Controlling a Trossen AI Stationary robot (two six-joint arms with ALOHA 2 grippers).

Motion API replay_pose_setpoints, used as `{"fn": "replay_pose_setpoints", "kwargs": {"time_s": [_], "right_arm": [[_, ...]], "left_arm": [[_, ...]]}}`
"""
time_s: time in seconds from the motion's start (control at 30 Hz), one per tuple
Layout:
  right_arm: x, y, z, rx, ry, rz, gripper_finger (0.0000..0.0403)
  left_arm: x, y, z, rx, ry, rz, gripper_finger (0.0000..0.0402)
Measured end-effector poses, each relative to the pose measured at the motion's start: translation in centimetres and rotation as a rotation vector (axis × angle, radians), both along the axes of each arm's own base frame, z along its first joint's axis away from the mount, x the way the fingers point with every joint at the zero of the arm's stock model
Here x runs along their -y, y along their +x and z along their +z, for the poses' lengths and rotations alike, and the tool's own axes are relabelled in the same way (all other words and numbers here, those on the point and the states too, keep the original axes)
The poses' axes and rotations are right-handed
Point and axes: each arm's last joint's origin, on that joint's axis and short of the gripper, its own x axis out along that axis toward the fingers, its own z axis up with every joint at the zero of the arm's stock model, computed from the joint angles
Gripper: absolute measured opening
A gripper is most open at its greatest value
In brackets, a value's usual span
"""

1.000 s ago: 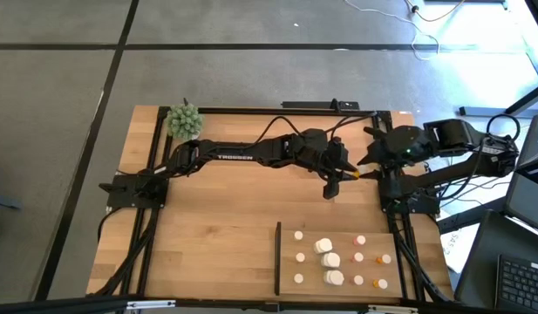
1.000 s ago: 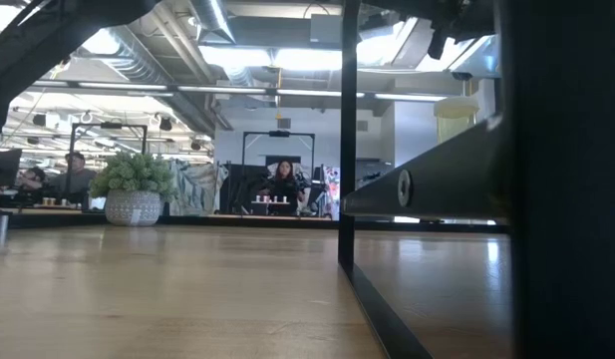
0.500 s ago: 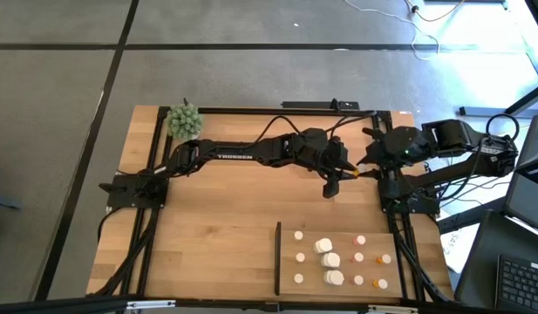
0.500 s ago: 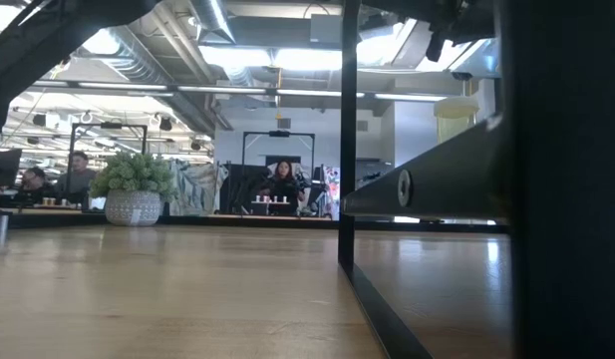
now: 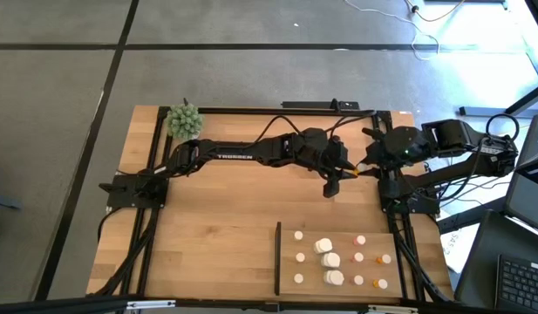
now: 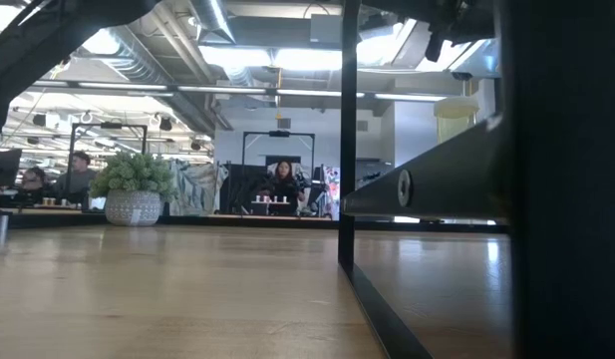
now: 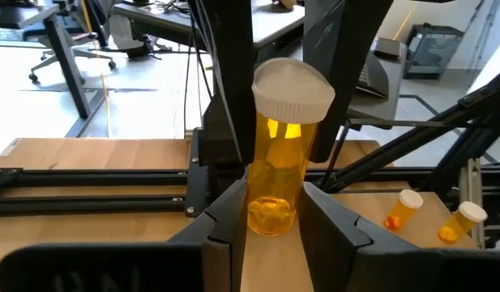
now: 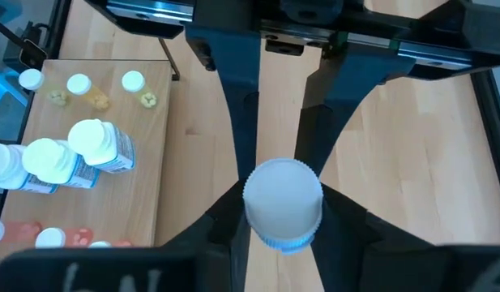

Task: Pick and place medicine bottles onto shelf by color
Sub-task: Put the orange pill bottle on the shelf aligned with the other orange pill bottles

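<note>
Left gripper [image 7: 270, 212] pinching orange bottle [image 7: 279, 150] by its base, well behind shelf [image 5: 370, 246] | right gripper [image 8: 282, 207] pinching its white cap [image 8: 283, 201] | we judge it light, rigid, slick: grip body, not cap

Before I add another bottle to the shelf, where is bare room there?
The pale wood shelf is bare in the band between its black strip and the white bottles. The side with the orange bottles is crowded.
</note>
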Motion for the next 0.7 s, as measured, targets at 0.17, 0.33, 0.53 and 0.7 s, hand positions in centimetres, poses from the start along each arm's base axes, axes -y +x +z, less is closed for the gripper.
{"fn": "replay_pose_setpoints", "kwargs": {"time_s": [0.17,0.33,0.53,0.7], "right_arm": [[0.03,-0.03,-0.01,-0.002,-0.008,-0.001,0.0100],[0.02,0.03,-0.05,-0.005,-0.008,0.000,0.0101],[0.01,0.14,-0.08,-0.007,-0.008,0.001,0.0102],[0.01,0.22,-0.03,0.002,-0.008,-0.002,0.0102]], "left_arm": [[-0.06,0.01,0.00,-0.002,-0.011,0.052,0.0087],[0.00,0.02,0.00,-0.002,-0.015,0.051,0.0093],[-0.03,0.01,-0.01,-0.004,-0.018,0.055,0.0110],[-0.12,0.01,-0.03,-0.005,-0.017,0.081,0.0134]]}}
